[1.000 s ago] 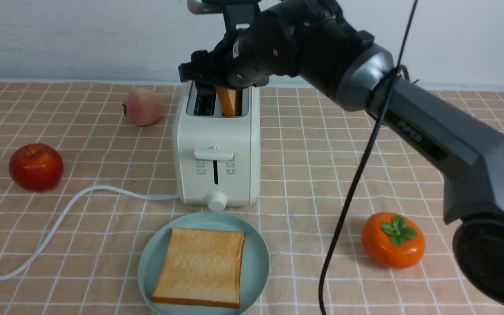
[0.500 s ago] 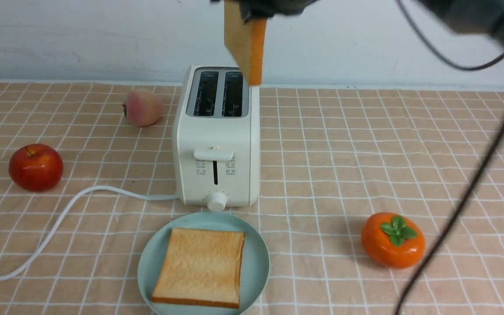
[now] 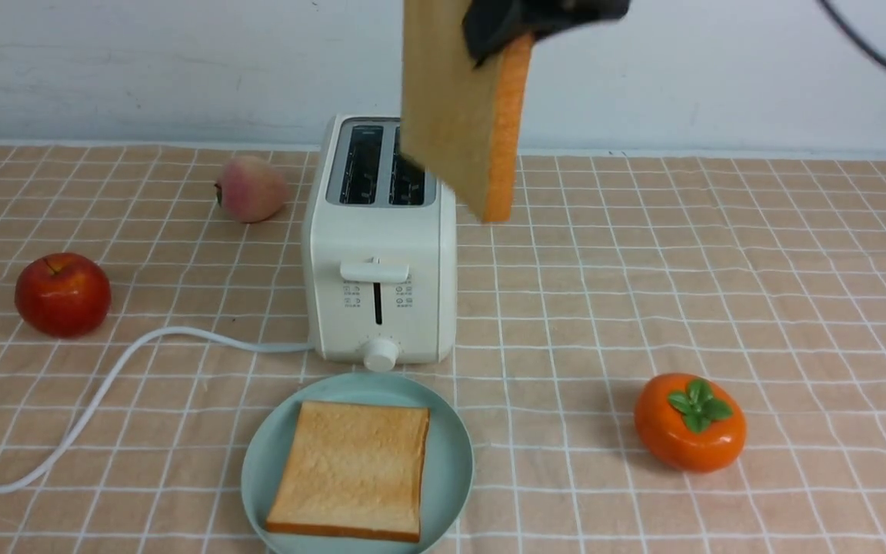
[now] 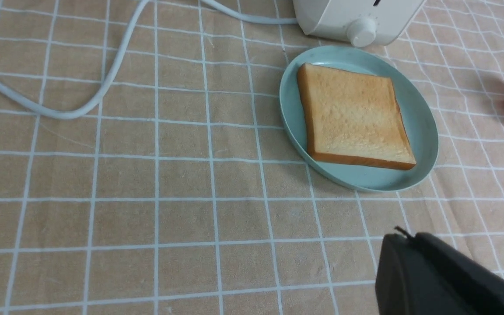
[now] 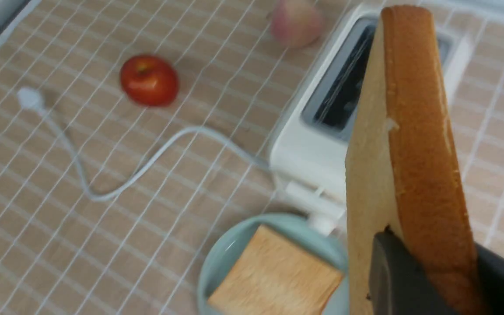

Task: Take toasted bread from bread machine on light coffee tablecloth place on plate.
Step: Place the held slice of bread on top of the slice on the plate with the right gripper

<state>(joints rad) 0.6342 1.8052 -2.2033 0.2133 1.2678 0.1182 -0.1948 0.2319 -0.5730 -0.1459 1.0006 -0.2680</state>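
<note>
While our right gripper (image 3: 501, 42) pinches the toasted bread (image 3: 451, 108) near its top edge, above the bread machine (image 3: 379, 285), we judge it light, soft, crumbly: hold at crust, w/ gentle squeeze.

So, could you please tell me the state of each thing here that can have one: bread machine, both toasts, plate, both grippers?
bread machine, both slots empty, lever up.
held toast, in the air, clear of the slots, hanging on edge.
toast on plate, lying flat.
plate, carries one slice.
right gripper, shut on held toast.
left gripper, shut, holding nothing.
</note>
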